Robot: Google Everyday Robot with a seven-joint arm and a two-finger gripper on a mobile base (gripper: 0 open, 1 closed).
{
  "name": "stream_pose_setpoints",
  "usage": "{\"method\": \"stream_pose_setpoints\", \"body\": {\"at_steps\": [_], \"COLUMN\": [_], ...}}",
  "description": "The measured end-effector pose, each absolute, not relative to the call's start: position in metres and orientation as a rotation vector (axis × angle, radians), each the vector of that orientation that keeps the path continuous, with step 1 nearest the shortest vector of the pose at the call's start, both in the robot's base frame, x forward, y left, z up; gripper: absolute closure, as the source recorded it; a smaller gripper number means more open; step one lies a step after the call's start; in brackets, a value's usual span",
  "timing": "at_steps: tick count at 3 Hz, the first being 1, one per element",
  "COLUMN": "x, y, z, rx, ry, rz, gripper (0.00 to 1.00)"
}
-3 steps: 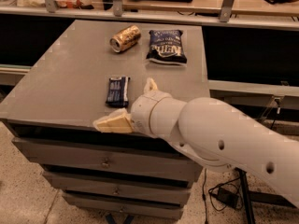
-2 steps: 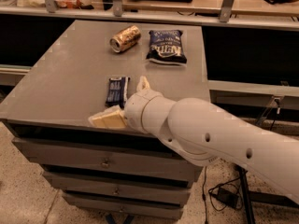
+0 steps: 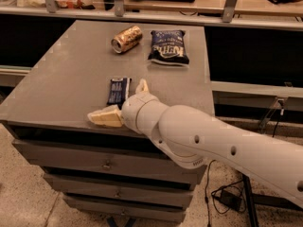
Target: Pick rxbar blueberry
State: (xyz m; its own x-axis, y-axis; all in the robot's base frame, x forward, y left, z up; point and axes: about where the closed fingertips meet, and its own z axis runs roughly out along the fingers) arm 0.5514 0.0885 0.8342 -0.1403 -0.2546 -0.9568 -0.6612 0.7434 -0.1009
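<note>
Hand [image 3: 116, 100] open (holding nothing) just beside rxbar blueberry [image 3: 118, 89]; can [image 3: 127, 39] and chip bag [image 3: 167, 47] lie well beyond

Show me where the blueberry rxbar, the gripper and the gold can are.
rxbar blueberry [image 3: 118, 88], camera view, middle of its dark wrapper.
gripper [image 3: 116, 100], camera view, midway between its open fingertips, at the rxbar blueberry's near end.
gold can [image 3: 126, 39], camera view, middle of its side.
</note>
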Motion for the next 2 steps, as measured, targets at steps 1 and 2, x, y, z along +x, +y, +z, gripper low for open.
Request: {"method": "stream_pose_setpoints", "body": {"at_steps": [1,2], "x": [0.5644,0.5688], "y": [0.0847,0.0811], "z": [0.8288,0.8271], "rx": [-0.672,-0.646], "ry": [1.727,1.746], "rz": [0.377,0.35], "gripper": [0.27,0.49]}}
